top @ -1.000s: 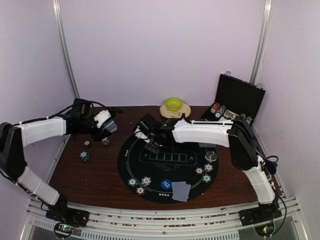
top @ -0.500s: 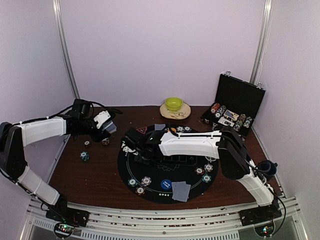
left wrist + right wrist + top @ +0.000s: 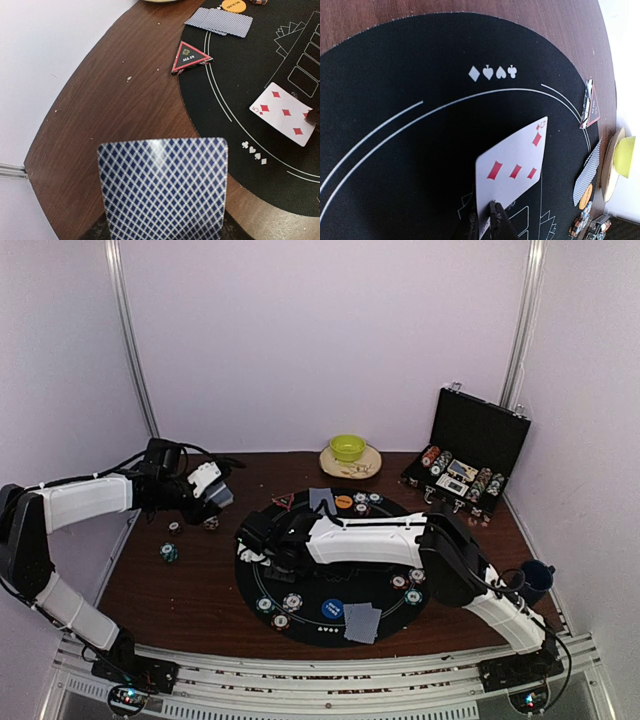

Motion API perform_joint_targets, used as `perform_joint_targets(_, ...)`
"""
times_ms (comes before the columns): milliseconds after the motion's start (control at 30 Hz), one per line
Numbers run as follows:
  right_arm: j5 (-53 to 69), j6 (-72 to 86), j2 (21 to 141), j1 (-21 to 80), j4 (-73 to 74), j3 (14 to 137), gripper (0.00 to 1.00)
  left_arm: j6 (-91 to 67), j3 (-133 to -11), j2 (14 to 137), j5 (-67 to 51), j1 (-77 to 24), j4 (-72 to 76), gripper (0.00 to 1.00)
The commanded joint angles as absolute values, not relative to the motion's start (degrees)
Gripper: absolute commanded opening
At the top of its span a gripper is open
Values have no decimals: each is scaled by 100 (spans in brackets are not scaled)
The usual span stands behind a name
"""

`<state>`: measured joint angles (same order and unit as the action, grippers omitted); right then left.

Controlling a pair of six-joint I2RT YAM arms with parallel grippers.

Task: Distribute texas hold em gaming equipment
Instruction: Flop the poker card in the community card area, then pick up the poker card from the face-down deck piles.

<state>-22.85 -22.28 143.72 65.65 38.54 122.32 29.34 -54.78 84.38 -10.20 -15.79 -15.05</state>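
— Claws?
— Right claw (image 3: 488,222) is at the edge of the five (image 3: 512,170), left on the mat (image 3: 395,125); pinching or freed, can't tell. Left claw (image 3: 205,492) grips the deck (image 3: 162,190) over the table (image 3: 125,100).
— Progress?
— Near cards (image 3: 362,621), far cards (image 3: 321,499) and chips (image 3: 291,601) are out; the board slots (image 3: 302,80) look unfilled.

The right end effector (image 3: 252,540) swept its diamond card (image 3: 512,170) left across the mat (image 3: 320,585).

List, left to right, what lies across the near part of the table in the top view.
teal-edged chip → left chip trio → blue disc → face-down card pair → right chip trio → dark blue mug
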Motion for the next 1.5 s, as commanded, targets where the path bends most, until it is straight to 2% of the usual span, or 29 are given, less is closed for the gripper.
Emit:
perform_joint_targets(0, -2243, -2326, 14534, 6592, 3883, 12393, 14, 2866, -5415, 8411, -1134, -1555, -1282, 56)
perform_joint_targets(300, -2011, -2432, 14528, 6598, 4021, 12441, 19, 2873, -5404, 8377, -1153, -1554, -1274, 56)
perform_joint_targets(567, -1917, -2417, 14346, 6602, 4320, 12516, 43, 2890, -5402, 8362, -1217, -1555, -1274, 56)
perform_joint_targets(767, -1751, -2223, 13944, 6575, 4899, 12868, 73, 2960, -5418, 8266, -1502, -1553, -1344, 56)
perform_joint_targets(900, -1396, -1995, 13321, 6325, 4956, 12503, 84, 2984, -5529, 8198, -1874, -1560, -1429, 56)
perform_joint_targets(1200, 202, -1248, 12117, 5238, 4244, 11681, 88, 3167, -5913, 8497, -2018, -1988, -1686, 56)
perform_joint_targets(1467, 2694, -590, 12462, 4358, 4296, 12060, 87, 3365, -6363, 8858, -1703, -2728, -1912, 56)
